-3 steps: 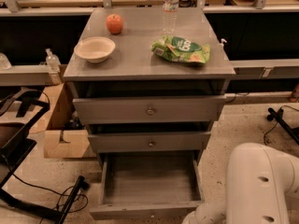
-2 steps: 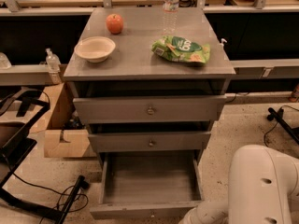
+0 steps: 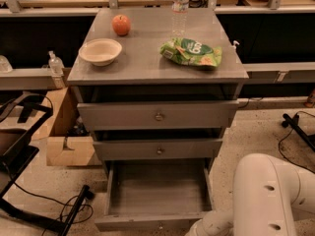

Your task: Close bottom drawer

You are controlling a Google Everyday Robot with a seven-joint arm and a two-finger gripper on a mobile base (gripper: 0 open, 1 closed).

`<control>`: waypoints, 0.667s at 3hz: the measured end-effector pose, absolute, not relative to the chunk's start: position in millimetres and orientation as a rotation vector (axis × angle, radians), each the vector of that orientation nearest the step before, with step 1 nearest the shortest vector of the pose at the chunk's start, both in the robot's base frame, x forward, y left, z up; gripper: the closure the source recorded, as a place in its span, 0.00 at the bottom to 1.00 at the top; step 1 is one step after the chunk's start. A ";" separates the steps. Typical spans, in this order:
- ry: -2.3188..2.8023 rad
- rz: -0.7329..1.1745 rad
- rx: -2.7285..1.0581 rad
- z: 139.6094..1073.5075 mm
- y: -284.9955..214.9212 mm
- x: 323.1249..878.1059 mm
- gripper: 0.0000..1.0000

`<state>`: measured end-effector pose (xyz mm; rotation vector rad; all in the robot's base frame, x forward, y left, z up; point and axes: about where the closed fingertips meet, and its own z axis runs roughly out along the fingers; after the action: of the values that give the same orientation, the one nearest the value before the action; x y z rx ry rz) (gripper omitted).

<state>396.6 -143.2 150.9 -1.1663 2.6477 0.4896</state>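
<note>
The bottom drawer (image 3: 157,191) of the grey cabinet stands pulled far out, its shallow box empty, its front panel (image 3: 147,223) at the frame's bottom edge. Above it sit the mid-width drawer front (image 3: 158,149) and the widest drawer front (image 3: 158,115), each with a small round knob. My white arm (image 3: 268,195) fills the lower right, and its forearm (image 3: 211,225) reaches down toward the drawer's right front corner. The gripper is below the frame's bottom edge, out of view.
On the cabinet top (image 3: 147,58) are an apple (image 3: 121,24), a white bowl (image 3: 100,51), a green chip bag (image 3: 192,53) and a water bottle (image 3: 180,4). A cardboard box (image 3: 66,136) and black chair base (image 3: 19,151) stand left. Cables lie on the floor.
</note>
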 end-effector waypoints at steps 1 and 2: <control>2.577 0.557 -1.239 132.7 -113.4 418.0 1.00; 2.519 0.587 -1.292 130.1 -91.9 446.1 1.00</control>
<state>446.1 -91.9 130.1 -1.2920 2.5186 0.5866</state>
